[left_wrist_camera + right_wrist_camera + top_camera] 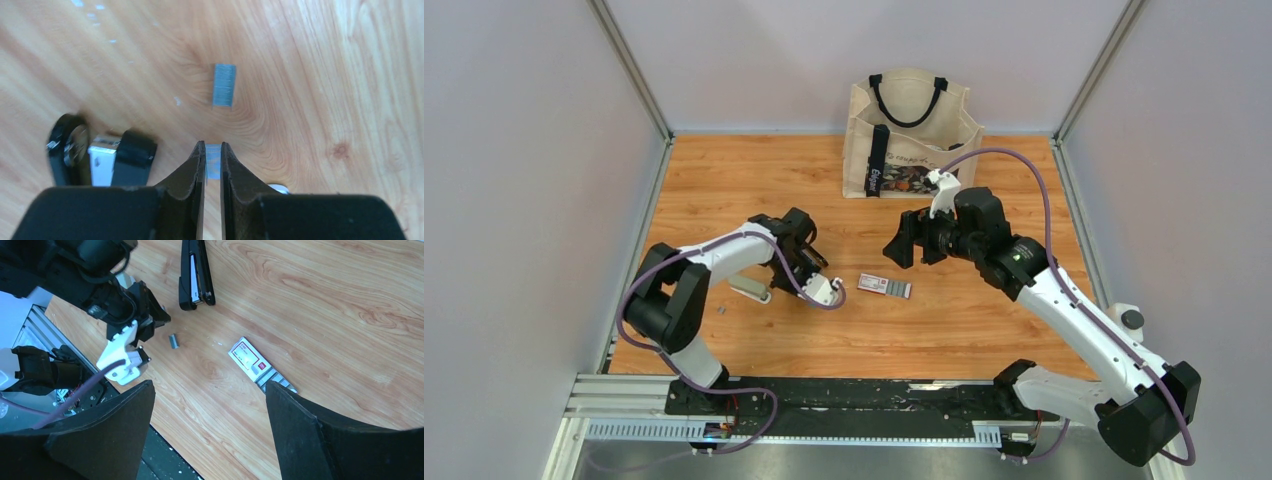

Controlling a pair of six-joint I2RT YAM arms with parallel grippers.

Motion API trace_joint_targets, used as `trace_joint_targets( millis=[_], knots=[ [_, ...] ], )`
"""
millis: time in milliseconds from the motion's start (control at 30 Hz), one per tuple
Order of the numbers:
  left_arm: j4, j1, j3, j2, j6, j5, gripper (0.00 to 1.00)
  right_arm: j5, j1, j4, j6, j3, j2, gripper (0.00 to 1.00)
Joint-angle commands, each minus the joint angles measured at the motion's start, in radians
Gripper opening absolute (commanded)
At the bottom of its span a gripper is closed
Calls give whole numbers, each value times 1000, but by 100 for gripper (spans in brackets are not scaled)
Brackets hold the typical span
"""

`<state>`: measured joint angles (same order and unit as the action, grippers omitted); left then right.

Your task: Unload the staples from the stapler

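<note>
My left gripper is shut on a short silvery strip of staples, pinched at the fingertips just above the wood. A second strip of staples lies on the table ahead of it; it also shows in the right wrist view and as a speck in the top view. The black and white stapler lies just left of the left gripper, and it shows in the right wrist view too. My right gripper is wide open and empty, raised above the table.
A red and white staple box with its tray slid out lies mid-table, also in the right wrist view. A canvas tote bag stands at the back. Walls close in the table on both sides.
</note>
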<state>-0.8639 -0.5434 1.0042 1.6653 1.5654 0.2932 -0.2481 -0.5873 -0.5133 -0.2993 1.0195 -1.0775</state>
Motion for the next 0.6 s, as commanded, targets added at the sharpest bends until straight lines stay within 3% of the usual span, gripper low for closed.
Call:
trace_joint_targets(
  millis=[0, 167, 267, 300, 367, 433, 467, 500, 567],
  knots=[
    [-84, 16, 159, -127, -248, 209, 9, -31, 3, 22, 2, 17, 7, 85],
    [-113, 97, 358, -180, -566, 630, 9, -59, 6, 42, -4, 60, 11, 87],
    [39, 178, 370, -222, -840, 871, 9, -94, 9, 74, -18, 67, 30, 91],
    [242, 209, 320, -242, -1065, 915, 9, -108, 10, 84, -35, 67, 33, 91],
    [488, 227, 297, -256, -1381, 1018, 9, -169, 15, 127, -53, 64, 44, 93],
    [706, 229, 237, -260, -1621, 1046, 10, -238, 17, 189, -83, 56, 54, 93],
    [1127, 229, 191, -263, -1984, 1041, 10, -265, 17, 212, -93, 56, 54, 93],
    [1406, 230, 75, -260, -2212, 1026, 10, -289, 15, 232, -104, 57, 54, 93],
    [1996, 244, 1, -207, -2715, 946, 11, -342, 15, 298, -141, 63, 45, 93]
  ],
)
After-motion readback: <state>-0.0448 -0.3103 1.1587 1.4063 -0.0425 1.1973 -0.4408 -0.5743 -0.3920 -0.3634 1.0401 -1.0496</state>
